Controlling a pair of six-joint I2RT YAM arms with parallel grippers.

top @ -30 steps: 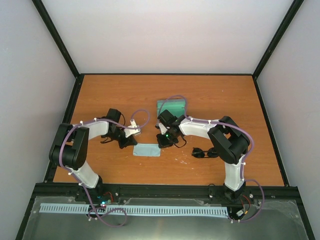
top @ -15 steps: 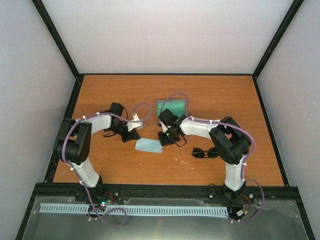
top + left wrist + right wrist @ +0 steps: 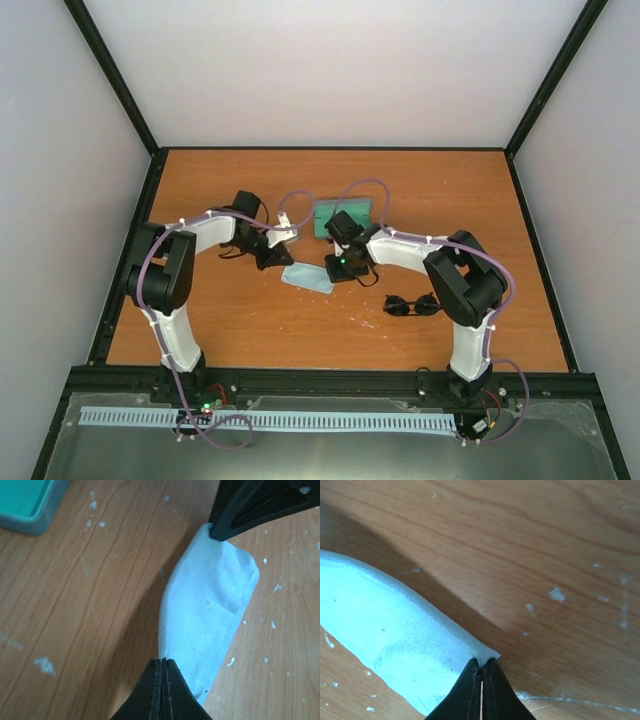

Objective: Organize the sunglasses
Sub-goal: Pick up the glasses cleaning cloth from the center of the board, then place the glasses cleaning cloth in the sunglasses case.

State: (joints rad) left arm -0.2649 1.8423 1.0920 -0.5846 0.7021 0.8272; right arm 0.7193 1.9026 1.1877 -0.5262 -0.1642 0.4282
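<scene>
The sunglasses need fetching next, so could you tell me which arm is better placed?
Likely the right: the sunglasses lie on its side, near its elbow. Both the left gripper and right gripper are shut on the blue cloth.

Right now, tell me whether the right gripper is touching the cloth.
Touching. The right wrist view shows the right gripper pinched shut on an edge of the cloth.

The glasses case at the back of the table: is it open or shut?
Open: the glasses case shows its green lining facing up in the top and left wrist views.
</scene>
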